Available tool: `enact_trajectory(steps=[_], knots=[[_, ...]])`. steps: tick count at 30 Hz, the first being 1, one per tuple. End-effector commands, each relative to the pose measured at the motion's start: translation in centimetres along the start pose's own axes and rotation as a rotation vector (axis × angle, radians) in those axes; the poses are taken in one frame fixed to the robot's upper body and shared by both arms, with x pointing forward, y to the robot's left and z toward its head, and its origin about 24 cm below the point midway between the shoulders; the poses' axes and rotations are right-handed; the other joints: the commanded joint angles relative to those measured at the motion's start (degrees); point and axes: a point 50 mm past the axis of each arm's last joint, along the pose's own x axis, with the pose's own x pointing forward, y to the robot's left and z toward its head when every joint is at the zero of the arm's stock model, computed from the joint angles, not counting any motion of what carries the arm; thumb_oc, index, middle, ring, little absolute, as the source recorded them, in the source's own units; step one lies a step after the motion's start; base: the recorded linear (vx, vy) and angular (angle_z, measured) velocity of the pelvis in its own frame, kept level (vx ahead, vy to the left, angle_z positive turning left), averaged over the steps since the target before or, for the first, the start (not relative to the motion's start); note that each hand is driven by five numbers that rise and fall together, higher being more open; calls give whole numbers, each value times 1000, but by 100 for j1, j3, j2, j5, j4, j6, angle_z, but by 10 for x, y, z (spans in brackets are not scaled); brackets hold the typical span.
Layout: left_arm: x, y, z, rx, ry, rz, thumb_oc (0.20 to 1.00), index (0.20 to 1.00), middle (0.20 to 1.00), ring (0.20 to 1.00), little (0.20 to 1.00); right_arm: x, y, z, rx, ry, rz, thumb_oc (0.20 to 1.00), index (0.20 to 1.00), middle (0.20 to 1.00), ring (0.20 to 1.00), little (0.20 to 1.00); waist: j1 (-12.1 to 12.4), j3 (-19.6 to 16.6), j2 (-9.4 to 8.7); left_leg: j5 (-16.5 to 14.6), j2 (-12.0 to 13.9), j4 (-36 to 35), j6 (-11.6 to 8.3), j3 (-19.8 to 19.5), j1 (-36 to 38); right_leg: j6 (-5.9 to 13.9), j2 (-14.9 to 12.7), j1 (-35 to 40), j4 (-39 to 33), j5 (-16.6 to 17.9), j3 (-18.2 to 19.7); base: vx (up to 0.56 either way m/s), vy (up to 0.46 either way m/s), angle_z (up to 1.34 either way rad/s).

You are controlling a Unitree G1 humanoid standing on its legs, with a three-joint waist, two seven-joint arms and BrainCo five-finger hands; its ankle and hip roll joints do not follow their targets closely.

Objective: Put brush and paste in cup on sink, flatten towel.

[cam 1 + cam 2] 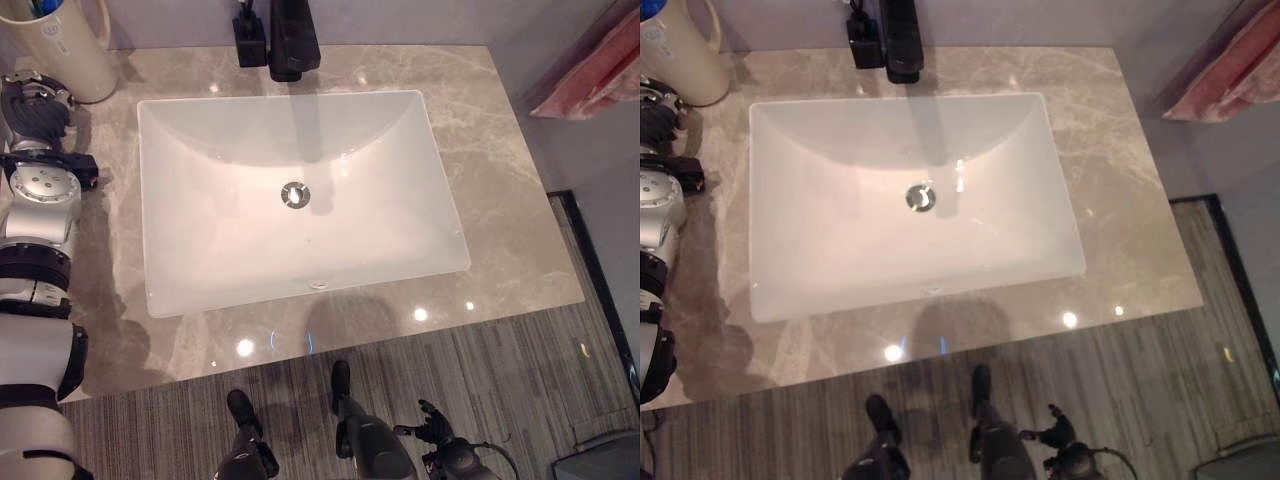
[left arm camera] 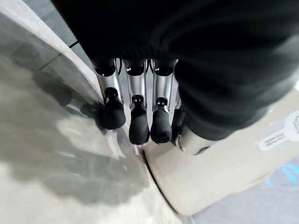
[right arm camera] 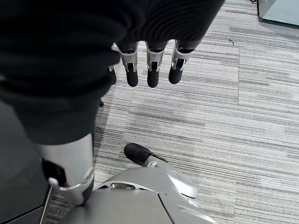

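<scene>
The grey marble countertop (image 1: 520, 200) spreads out below me, and sunk into it is the white rectangular sink basin (image 1: 200, 250) with its round metal drain (image 1: 296, 195) near the middle. Beyond the counter's right edge, a pink towel (image 1: 590, 75) hangs bunched in folds, well apart from the basin. At the back edge, a black faucet (image 1: 293, 40) stands over the basin, with a small black holder (image 1: 249, 42) just beside it on its left.

At the counter's far left corner stands the cream cup (image 1: 65, 50), upright, with a handle on its side. Something blue pokes up out of its mouth, though I cannot tell whether it is the brush or the paste.

My left hand (image 1: 30, 105) lies along the left edge of the counter, just beside the cup on its near side. From my wrist I see my fingers (image 2: 133, 123) curled nearly shut and side by side, their dark tips over the marble right next to the cup's base, curled round nothing. My thumb sits close against the cup's wall; whether it touches, I cannot tell.

My right hand (image 3: 149, 70) hangs low beside me over the grey striped carpet (image 3: 243, 130), away from the counter, its fingers relaxed and straight, holding nothing.
</scene>
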Motion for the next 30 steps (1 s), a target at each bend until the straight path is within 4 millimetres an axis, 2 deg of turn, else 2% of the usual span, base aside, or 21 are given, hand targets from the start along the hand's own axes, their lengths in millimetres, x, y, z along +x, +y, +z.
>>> enact_trajectory(steps=[1, 7, 11, 16, 21, 23, 25, 26, 30], knots=[[12, 43, 1, -14, 39, 158, 200, 200, 200, 200, 200, 0, 2, -3, -12, 10, 7, 1000, 1000, 1000, 1000, 1000, 67, 83, -152, -228, 183, 38, -258, -154, 199, 727, -472, 8, -4, 447, 121, 29, 12, -6], [17, 57, 14, -74, 13, 229, 200, 200, 200, 200, 200, -2, -5, 2, 0, -38, -7, 1000, 1000, 1000, 1000, 1000, -23, 3, -267, -255, 226, 38, -257, -148, 105, 763, -395, -112, -4, 555, 182, 26, 12, -4], [19, 58, 24, -95, -24, 238, 200, 200, 200, 200, 200, -3, -6, 1, -11, -49, 0, 1000, 1000, 1000, 1000, 1000, -55, -25, -327, -261, 256, 38, -259, -156, 37, 763, -358, -180, -4, 599, 237, 9, 4, 0], [18, 49, 36, -88, -105, 200, 200, 200, 200, 200, 200, -5, -8, -3, -17, -50, -6, 1000, 1000, 1000, 1000, 1000, -87, -49, -342, -264, 243, 38, -244, -242, -68, 763, -371, -241, -4, 572, 231, 6, 13, 0], [15, 43, 45, -38, -175, 168, 200, 200, 200, 200, 200, -5, -13, 3, -39, -93, -10, 1000, 1000, 1000, 1000, 1000, -126, -63, -329, -268, 239, 38, -242, -272, -150, 763, -361, -340, -4, 620, 298, 0, 0, 0], [13, 35, 53, -23, -233, 142, 200, 200, 200, 200, 200, -8, -16, 17, -119, -189, 26, 1000, 1000, 1000, 1000, 1000, -152, -97, -355, -270, 247, 38, -245, -292, -189, 763, -341, -395, -4, 649, 363, 0, 0, 0], [11, 30, 54, -64, -240, 129, 200, 200, 200, 200, 200, -10, -20, 14, -157, -194, 29, 1000, 1000, 1000, 1000, 1000, -158, -124, -355, -274, 253, 38, -248, -303, -206, 763, -344, -411, -4, 652, 362, 0, 0, 0], [10, 21, 60, -84, -253, 113, 200, 200, 200, 200, 200, -13, -31, 3, -199, -171, 11, 1000, 1000, 1000, 1000, 1000, -201, -175, -377, -283, 252, 38, -243, -338, -230, 763, -346, -416, -4, 621, 363, 0, 0, 0], [9, 10, 64, -80, -269, 83, 200, 200, 200, 200, 200, -12, -38, -7, -118, -111, -42, 1000, 1000, 1000, 1000, 1000, -226, -184, -389, -280, 247, 38, -235, -341, -229, 763, -344, -417, -4, 584, 366, 0, 0, 0]])
